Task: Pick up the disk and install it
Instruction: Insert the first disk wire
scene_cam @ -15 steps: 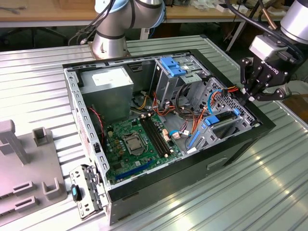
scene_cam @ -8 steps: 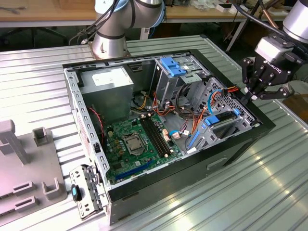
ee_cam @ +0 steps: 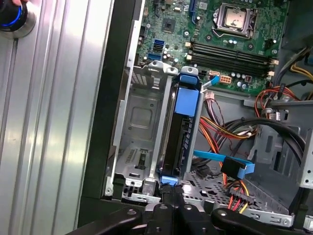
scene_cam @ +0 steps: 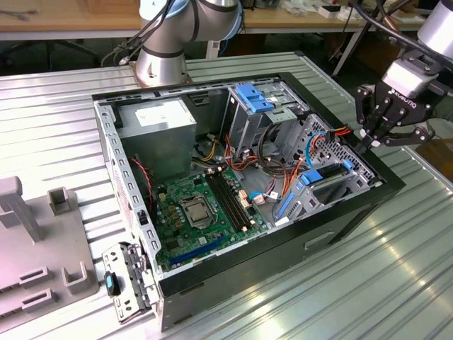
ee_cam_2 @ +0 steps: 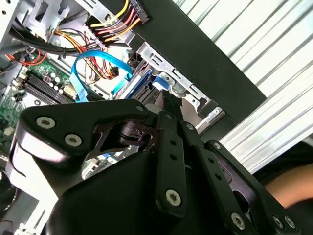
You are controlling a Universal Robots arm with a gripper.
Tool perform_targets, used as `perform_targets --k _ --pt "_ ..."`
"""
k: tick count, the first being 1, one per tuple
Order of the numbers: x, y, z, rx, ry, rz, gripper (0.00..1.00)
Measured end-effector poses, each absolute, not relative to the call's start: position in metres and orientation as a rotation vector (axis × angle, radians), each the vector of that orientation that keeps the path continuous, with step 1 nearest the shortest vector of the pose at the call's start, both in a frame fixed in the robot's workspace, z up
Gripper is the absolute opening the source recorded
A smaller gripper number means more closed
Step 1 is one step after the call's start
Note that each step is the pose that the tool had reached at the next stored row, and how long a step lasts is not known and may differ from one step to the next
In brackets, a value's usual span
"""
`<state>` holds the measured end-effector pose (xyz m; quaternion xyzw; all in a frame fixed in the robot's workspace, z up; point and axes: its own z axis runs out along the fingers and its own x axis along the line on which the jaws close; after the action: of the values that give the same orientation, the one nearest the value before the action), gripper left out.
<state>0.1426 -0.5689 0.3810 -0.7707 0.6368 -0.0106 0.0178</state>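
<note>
The tool [ee_cam: 169, 195], fingers pinched narrow, is clear of the near end of the disk [ee_cam: 182, 128] seated edgewise in the drive cage [ee_cam: 139, 115].

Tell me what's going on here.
The arm's gripper hangs over the open computer case, at the exterior view's right. The disk stands on edge in a drive bay slot inside the case. The gripper is shut, its tip a little way off the disk's near blue tab. It is not pressing on the tab.
</note>
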Motion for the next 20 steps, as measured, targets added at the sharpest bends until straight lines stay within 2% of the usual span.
perform_targets --k 20 --pt "0.1522 -0.5689 0.3809 -2.621 1.663 -0.026 0.11"
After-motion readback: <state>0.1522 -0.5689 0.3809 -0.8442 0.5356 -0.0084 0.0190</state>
